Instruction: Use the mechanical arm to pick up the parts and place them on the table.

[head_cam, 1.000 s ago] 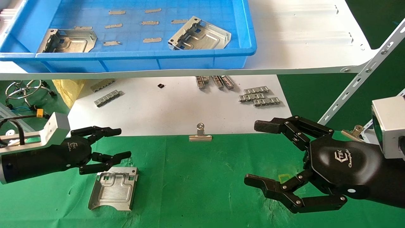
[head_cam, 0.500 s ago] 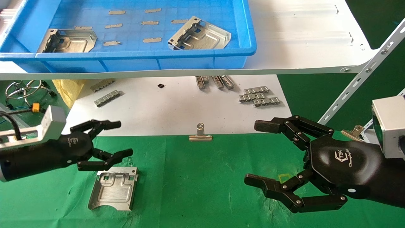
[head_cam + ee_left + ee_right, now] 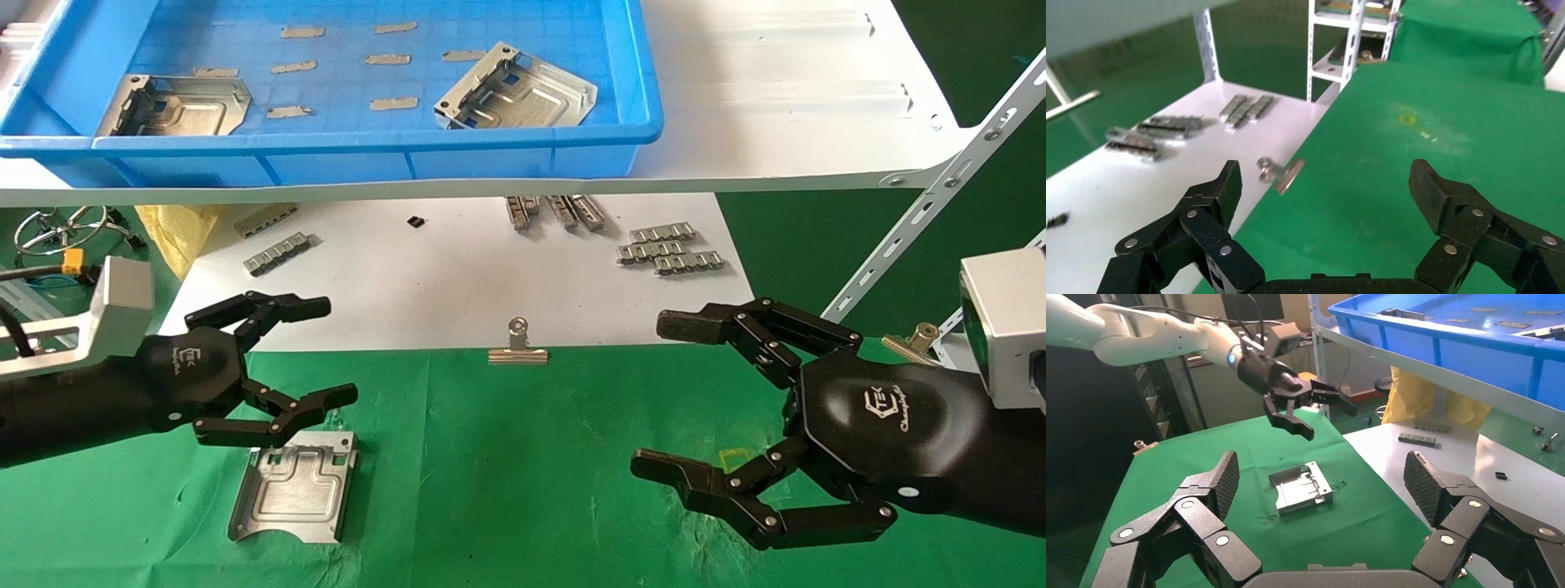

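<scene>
since a second ago my left gripper (image 3: pixel 274 363) has risen higher over the green table (image 3: pixel 523 474) and swung a little forward and toward the middle, so its lower fingers now hang just over the far edge of the silver part (image 3: pixel 292 487) instead of beside it. its fingers are spread wide and hold nothing; the left wrist view shows only bare cloth between them.

that part lies flat on the table, ribbed face up, clear of my fingers in the right wrist view (image 3: pixel 1300 488). two more parts wait in the blue tray (image 3: pixel 629 98) on the upper shelf: one near the tray's left end (image 3: pixel 176 104), one tilted toward its right side (image 3: pixel 515 88). i judge one placement done and the next step to be the reach up for another part.

to do that well i would rise first, so i clear the shelf's front edge and the tray's near wall before moving forward. the left part is the nearer one. it sits close to the wall, so i would come down from above, fingers open as they are, and close across its folded rims, not on the flat face where thin metal would slip.

my right gripper (image 3: pixel 695 400) hovers high over the table at the right, fingers wide apart and empty.
</scene>
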